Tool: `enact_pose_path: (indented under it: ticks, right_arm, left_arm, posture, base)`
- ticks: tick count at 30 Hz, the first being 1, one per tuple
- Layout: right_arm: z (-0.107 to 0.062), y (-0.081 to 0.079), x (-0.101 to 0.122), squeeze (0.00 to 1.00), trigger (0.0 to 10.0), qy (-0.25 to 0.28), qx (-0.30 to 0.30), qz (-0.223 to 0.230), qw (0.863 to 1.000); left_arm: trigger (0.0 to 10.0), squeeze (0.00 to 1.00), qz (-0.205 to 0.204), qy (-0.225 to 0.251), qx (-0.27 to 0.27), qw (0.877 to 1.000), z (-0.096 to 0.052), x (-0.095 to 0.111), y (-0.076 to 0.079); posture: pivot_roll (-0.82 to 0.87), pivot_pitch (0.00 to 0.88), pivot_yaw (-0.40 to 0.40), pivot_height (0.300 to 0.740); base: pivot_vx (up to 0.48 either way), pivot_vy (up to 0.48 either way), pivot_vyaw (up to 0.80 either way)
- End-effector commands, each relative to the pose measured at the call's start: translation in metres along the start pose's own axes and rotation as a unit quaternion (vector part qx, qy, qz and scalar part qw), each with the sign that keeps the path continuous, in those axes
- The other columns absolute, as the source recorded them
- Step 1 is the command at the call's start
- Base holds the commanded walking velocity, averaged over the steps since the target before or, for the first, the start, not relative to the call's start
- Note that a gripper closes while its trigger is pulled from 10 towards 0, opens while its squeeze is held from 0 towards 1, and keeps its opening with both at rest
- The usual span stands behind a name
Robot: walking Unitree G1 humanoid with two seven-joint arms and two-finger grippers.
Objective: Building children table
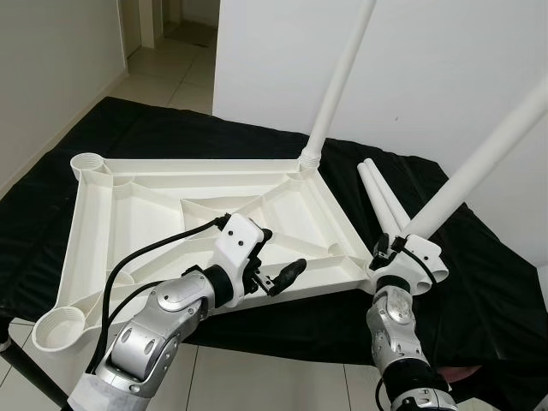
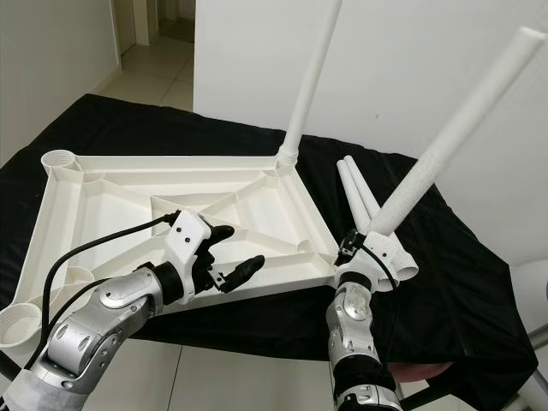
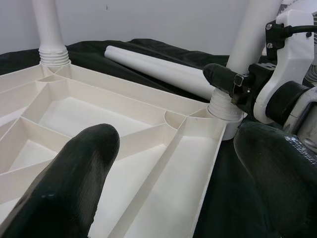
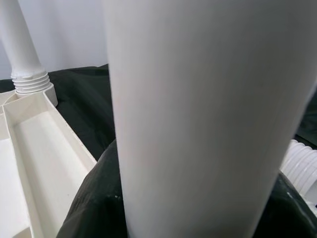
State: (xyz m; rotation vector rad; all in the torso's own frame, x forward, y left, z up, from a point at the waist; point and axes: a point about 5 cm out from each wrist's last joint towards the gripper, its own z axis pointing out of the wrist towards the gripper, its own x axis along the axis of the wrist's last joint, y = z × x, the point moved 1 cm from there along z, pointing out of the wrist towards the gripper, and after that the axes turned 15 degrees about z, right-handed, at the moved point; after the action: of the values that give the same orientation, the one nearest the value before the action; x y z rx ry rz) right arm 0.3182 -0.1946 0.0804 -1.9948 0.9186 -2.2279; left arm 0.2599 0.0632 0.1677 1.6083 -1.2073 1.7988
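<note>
Tabletop: white plastic tabletop (image 1: 171,223) lies upside down on the black cloth (image 1: 479,265), ribs facing up, its near edge hanging over the cloth's front edge.
Far leg: one white leg (image 1: 338,81) stands upright in the far right corner socket.
Near leg: a second leg (image 1: 484,158) leans outward from the near right corner socket, threaded end right at the socket mouth.
Spare legs: two loose legs (image 1: 381,195) lie side by side on the cloth, just beside the tabletop's right edge.
Right gripper: right gripper (image 1: 401,250) is clamped around the near leg's base, fingers wrapped on the tube.
Left gripper: left gripper (image 1: 278,257) hovers over the tabletop's near edge, fingers (image 3: 69,188) spread apart, holding nothing.
Empty sockets: both left corner sockets (image 1: 60,328) sit bare.
</note>
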Motion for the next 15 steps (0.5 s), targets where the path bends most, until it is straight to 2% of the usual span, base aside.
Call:
enact_pose_path:
  ticks: [1, 2, 3, 4, 6, 8, 9, 10, 13, 15]
  right_arm:
    - [-0.010, 0.023, -0.018, 0.00, 10.0, -0.046, -0.022, -0.039, 0.998]
    - [-0.006, 0.010, -0.006, 0.00, 10.0, -0.022, 0.010, -0.039, 0.999]
    - [-0.006, 0.010, -0.006, 0.00, 10.0, -0.022, 0.010, -0.039, 0.999]
    - [-0.003, -0.003, 0.006, 0.00, 10.0, 0.000, 0.040, -0.044, 0.998]
    - [-0.003, -0.003, 0.006, 0.00, 10.0, 0.000, 0.040, -0.044, 0.998]
    - [0.001, -0.028, 0.031, 0.00, 10.0, 0.042, 0.089, -0.039, 0.994]
    - [0.001, -0.028, 0.031, 0.00, 10.0, 0.042, 0.089, -0.039, 0.994]
    - [0.002, -0.036, 0.038, 0.00, 10.0, 0.055, 0.103, -0.037, 0.992]
    - [0.003, -0.042, 0.044, 0.00, 10.0, 0.061, 0.112, -0.029, 0.991]
    - [0.003, -0.052, 0.052, 0.00, 10.0, 0.069, 0.131, -0.016, 0.989]
  left_arm:
    - [10.0, 0.00, 0.007, 0.009, -0.015, 1.000, 0.002, 0.005, 0.001]
    - [10.0, 0.00, 0.009, 0.010, -0.015, 1.000, 0.002, 0.005, 0.000]
    - [10.0, 0.00, 0.009, 0.010, -0.015, 1.000, 0.002, 0.005, 0.000]
    - [10.0, 0.00, 0.010, 0.011, -0.015, 1.000, 0.003, 0.006, 0.000]
    - [10.0, 0.00, 0.010, 0.011, -0.015, 1.000, 0.003, 0.006, 0.000]
    - [10.0, 0.00, 0.014, 0.013, -0.016, 1.000, 0.004, 0.007, -0.001]
    - [10.0, 0.00, 0.014, 0.013, -0.016, 1.000, 0.004, 0.007, -0.001]
    - [10.0, 0.00, 0.016, 0.014, -0.017, 1.000, 0.005, 0.008, -0.001]
    - [10.0, 0.00, 0.017, 0.016, -0.017, 1.000, 0.005, 0.008, -0.001]
    - [10.0, 0.00, 0.018, 0.018, -0.016, 1.000, 0.006, 0.010, -0.003]
  posture:
    - [0.04, 0.000, -0.134, 0.740]
    - [0.04, 0.000, -0.134, 0.740]
    - [0.04, 0.000, -0.134, 0.740]
    - [0.03, 0.000, -0.132, 0.740]
    - [0.03, 0.000, -0.132, 0.740]
    - [0.03, 0.000, -0.134, 0.740]
    - [0.03, 0.000, -0.134, 0.740]
    - [0.03, 0.000, -0.134, 0.740]
    - [0.03, 0.000, -0.134, 0.740]
    - [0.04, 0.000, -0.136, 0.740]
  base:
    - [0.000, 0.000, 0.00]
    - [0.000, 0.000, 0.00]
    - [0.000, 0.000, 0.00]
    - [0.000, 0.000, 0.00]
    - [0.000, 0.000, 0.00]
    - [0.000, 0.000, 0.00]
    - [0.000, 0.000, 0.00]
    - [0.000, 0.000, 0.00]
    - [0.000, 0.000, 0.00]
    - [0.000, 0.000, 0.00]
